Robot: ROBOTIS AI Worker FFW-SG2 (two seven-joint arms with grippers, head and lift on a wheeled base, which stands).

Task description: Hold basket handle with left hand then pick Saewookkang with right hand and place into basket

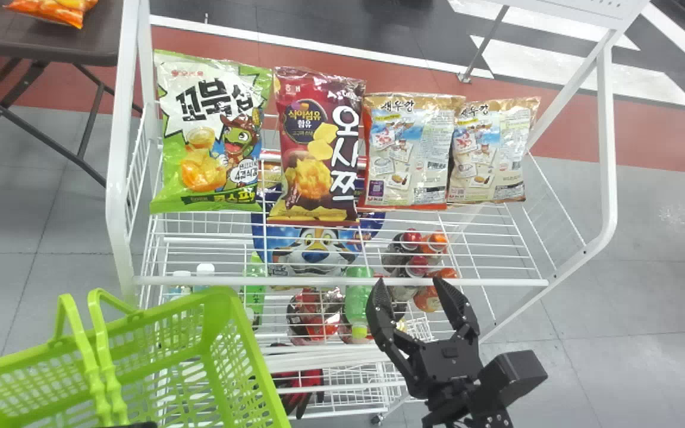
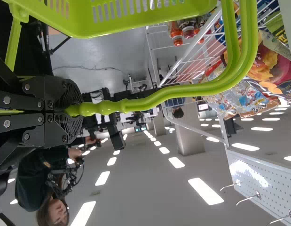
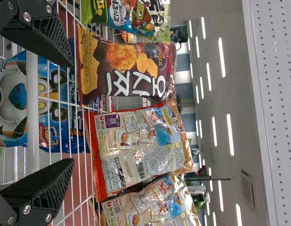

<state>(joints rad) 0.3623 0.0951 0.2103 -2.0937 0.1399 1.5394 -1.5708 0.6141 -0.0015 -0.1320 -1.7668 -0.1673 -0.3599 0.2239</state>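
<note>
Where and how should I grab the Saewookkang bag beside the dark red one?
I'd pinch the Saewookkang bag near its top edge, from above and front: it stands upright, that edge free, while the dark red bag and second Saewookkang bag crowd its sides.

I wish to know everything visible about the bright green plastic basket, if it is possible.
The basket is open-topped, apparently plastic, with lattice-like slotted walls and a smooth rim. Its two slim handles are raised side by side and have bumpy grips; the black left gripper is closed on them. The basket is before the left part of the white wire rack; whether they touch, I cannot tell.
</note>
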